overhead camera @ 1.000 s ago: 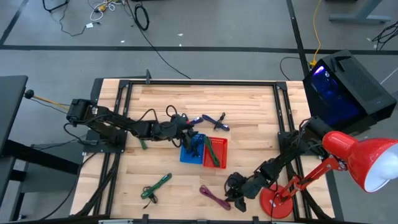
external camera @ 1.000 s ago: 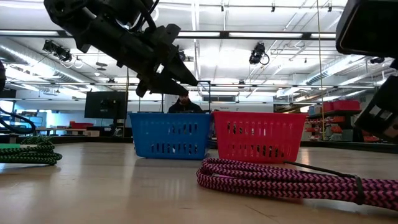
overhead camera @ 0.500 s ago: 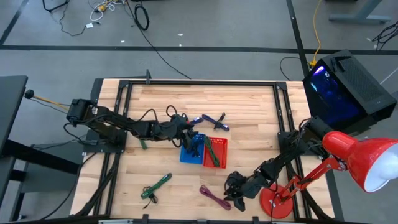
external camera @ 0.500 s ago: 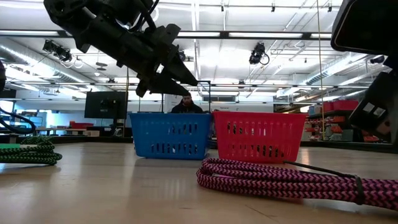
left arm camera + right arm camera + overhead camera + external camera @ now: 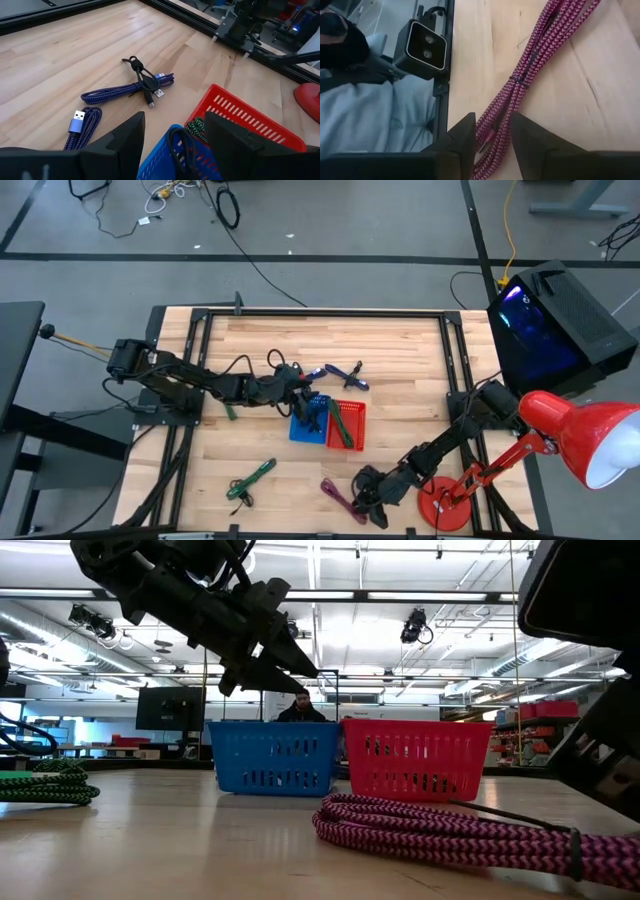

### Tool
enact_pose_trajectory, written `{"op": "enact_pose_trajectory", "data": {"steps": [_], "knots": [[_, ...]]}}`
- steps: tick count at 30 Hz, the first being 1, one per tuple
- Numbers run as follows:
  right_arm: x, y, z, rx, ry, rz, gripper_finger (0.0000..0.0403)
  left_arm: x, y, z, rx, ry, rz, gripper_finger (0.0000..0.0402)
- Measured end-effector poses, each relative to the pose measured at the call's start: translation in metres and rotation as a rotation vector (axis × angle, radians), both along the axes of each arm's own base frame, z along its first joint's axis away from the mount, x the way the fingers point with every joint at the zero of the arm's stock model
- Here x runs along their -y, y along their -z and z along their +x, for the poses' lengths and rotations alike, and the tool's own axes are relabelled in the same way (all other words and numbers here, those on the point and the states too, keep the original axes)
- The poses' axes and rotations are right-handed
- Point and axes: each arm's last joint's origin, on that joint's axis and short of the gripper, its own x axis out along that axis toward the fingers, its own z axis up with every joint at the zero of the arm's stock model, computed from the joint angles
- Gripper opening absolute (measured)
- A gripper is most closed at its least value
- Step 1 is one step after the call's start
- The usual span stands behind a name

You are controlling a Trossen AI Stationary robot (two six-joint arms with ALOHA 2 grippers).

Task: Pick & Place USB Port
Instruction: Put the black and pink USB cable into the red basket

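Pink cable [image 5: 343,497]: bundled, tied at mid-length, lying flat on the table [image 5: 400,360], near-edge side of the red basket [image 5: 347,424] and well apart from it. In the right wrist view, the bundle runs between the fingers [image 5: 532,145] at 1 end.

Right hand [image 5: 366,502]: low over the cable end farthest from the red basket. Fingers apart, straddling the strands, not yet clamped.

Left hand [image 5: 305,387]: hovers over the blue basket [image 5: 308,420], which touches the red basket's side. Fingers apart, nothing held.

Other cables rel. to red basket: blue cables [image 5: 127,91] on the far side; green cable [image 5: 250,478] toward the left arm's near corner. 1 green cable already lies inside the red basket.

Risks, est.:
- Grasp sits near the bundle end, not the ctr. Cause: off-ctr grip; bundle may dangle, swing, snag the basket rim.
- Fingers may catch only some strands. Cause: loose braid beyond the tie; loops could slip out on lift.
- Cable lies close to the table edge; a nudge could push it off.
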Motion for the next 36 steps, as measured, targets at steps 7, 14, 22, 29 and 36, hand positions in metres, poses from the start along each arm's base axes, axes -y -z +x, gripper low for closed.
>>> {"op": "enact_pose_trajectory", "data": {"steps": [7, 14, 22, 29, 36], "knots": [[-0.003, 0.0, 0.0, -0.042, 0.021, -0.008, 0.0125, 0.0, 0.0, 0.0, 0.0, 0.006, -0.003, 0.0211], [-0.002, 0.001, 0.0, -0.081, 0.049, -0.034, 0.0125, 0.0, 0.0, 0.0, -0.001, 0.007, -0.003, 0.0211], [-0.001, 0.004, -0.001, -0.114, 0.083, -0.047, 0.0125, 0.0, 0.0, 0.0, -0.003, 0.007, -0.003, 0.0211], [0.002, 0.008, -0.004, -0.165, 0.121, -0.065, 0.0107, 0.0, 0.0, 0.0, -0.005, 0.007, -0.002, 0.0211], [0.004, 0.01, -0.005, -0.172, 0.108, -0.1, 0.0011, 0.0, 0.001, 0.0, -0.011, 0.011, 0.007, 0.0211]]}}
